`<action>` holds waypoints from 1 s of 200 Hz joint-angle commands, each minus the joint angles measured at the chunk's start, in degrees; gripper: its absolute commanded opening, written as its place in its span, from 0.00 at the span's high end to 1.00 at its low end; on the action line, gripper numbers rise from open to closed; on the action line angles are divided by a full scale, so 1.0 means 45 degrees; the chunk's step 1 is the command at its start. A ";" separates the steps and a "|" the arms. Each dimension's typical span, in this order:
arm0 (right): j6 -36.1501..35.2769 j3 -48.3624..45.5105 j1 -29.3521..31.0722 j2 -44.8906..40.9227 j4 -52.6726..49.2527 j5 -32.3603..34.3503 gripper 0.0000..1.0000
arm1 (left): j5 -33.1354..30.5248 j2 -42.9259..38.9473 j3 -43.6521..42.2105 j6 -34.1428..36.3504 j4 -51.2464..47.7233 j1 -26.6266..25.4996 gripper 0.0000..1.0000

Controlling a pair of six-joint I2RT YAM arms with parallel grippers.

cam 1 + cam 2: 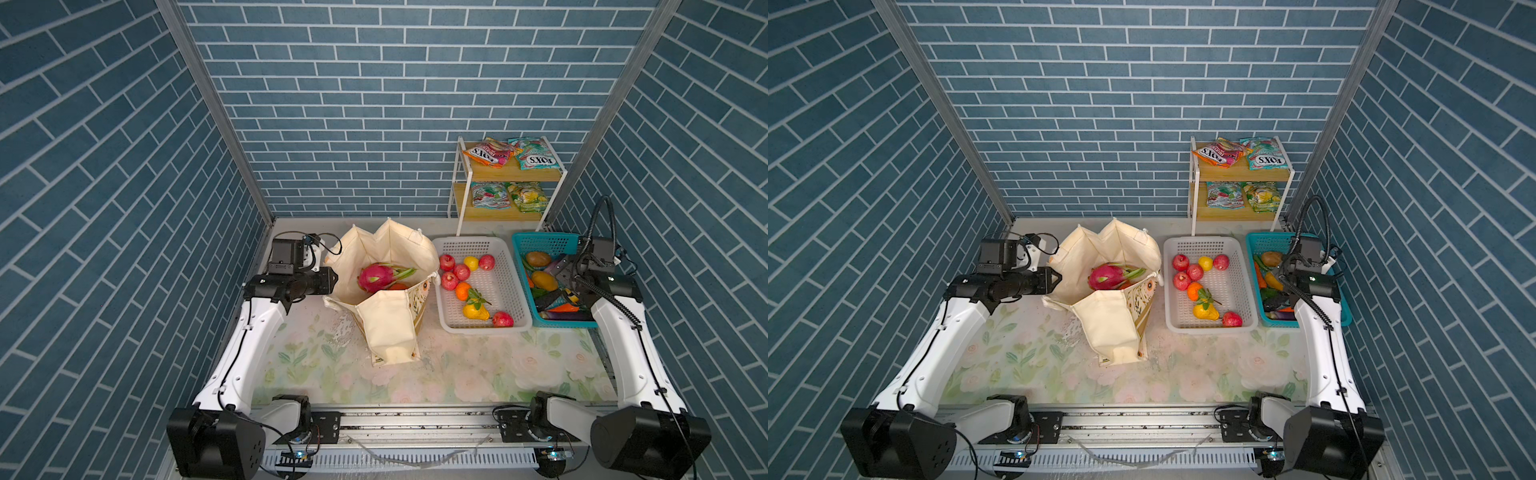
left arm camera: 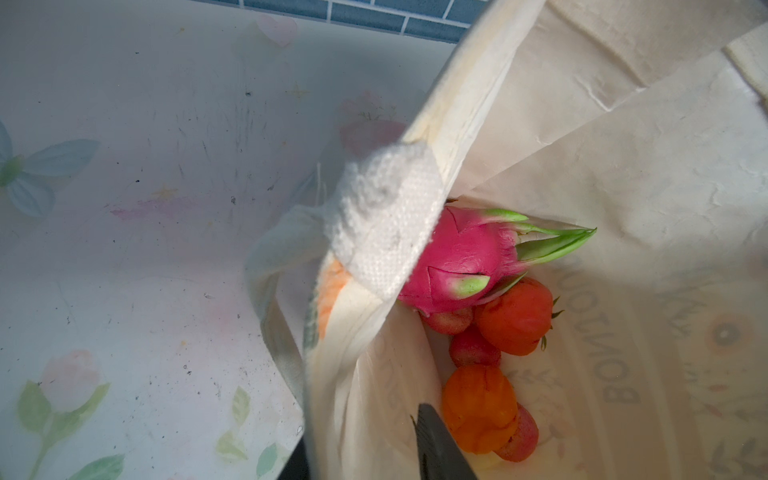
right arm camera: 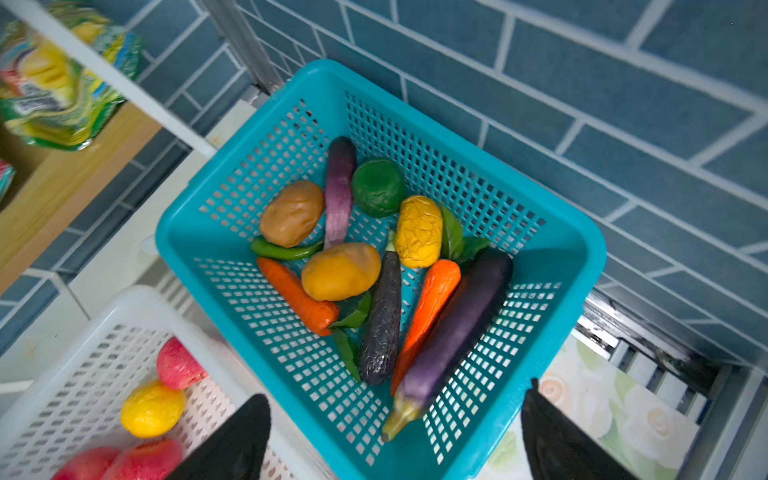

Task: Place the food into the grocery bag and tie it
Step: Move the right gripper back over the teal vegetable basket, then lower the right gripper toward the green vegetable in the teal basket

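The cream grocery bag (image 1: 390, 245) (image 1: 1100, 249) stands open at the middle left. A pink dragon fruit (image 1: 374, 278) (image 2: 457, 262) lies inside it on orange fruits (image 2: 515, 320) and red ones. My left gripper (image 1: 333, 280) (image 2: 361, 432) is shut on the bag's left rim, one finger inside and one outside the cloth. My right gripper (image 1: 561, 276) (image 3: 395, 407) hangs open over the teal basket (image 3: 552, 232), holding nothing. A purple eggplant (image 3: 453, 328) lies below, between its fingers. More food is red apples (image 1: 461, 272) and FOX'S packets (image 1: 490, 153).
A white basket (image 1: 482, 245) of fruit stands between the bag and the teal basket (image 1: 540, 239) of vegetables. A two-tier wooden shelf (image 1: 536, 174) stands at the back right against the brick wall. The floral table (image 1: 478, 365) runs to the front rail.
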 commanded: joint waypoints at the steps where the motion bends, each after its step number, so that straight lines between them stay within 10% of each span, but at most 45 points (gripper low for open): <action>1: 0.1073 0.0560 -0.0347 0.1255 -0.0873 -0.0593 0.05 | 0.0133 -0.0040 0.0013 0.0054 -0.0309 -0.0105 0.63; 55: 0.1992 0.2925 -0.0551 0.5293 -0.2972 0.1670 0.10 | -0.0225 0.0274 -0.0008 0.0121 -0.0303 -0.0105 0.63; 200: 0.0842 0.3879 -0.2203 0.8009 -0.0084 0.0087 0.33 | -0.0474 0.1004 0.0033 0.0185 -0.0474 -0.0105 0.63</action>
